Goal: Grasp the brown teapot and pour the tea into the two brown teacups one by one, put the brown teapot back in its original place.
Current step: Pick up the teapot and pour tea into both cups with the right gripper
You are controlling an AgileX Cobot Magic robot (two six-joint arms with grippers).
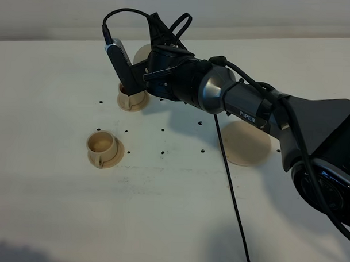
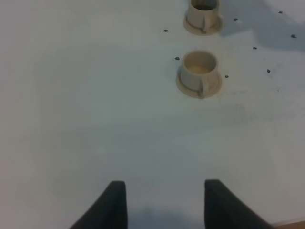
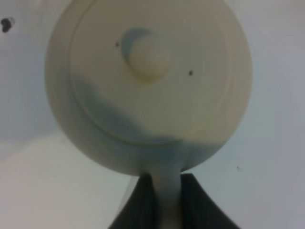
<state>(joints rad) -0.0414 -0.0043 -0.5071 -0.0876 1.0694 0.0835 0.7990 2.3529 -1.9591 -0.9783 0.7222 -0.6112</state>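
My right gripper (image 3: 164,183) is shut on the loop handle of the brown teapot (image 3: 147,81), whose domed lid and knob fill the right wrist view. From above, the right arm (image 1: 222,92) reaches across to the left and holds the teapot (image 1: 141,53) off the table, over the far teacup (image 1: 132,98); the wrist hides most of the pot. The near teacup (image 1: 103,147) stands on its saucer closer to the front. My left gripper (image 2: 164,200) hovers well above bare table, open and holding nothing, with both teacups (image 2: 199,71) (image 2: 203,14) ahead of it.
The flat round tan saucer (image 1: 246,143) lies bare on the white table, under the right forearm. A black cable (image 1: 233,196) hangs from that arm toward the front edge. Small dark specks (image 1: 164,130) dot the table around the cups.
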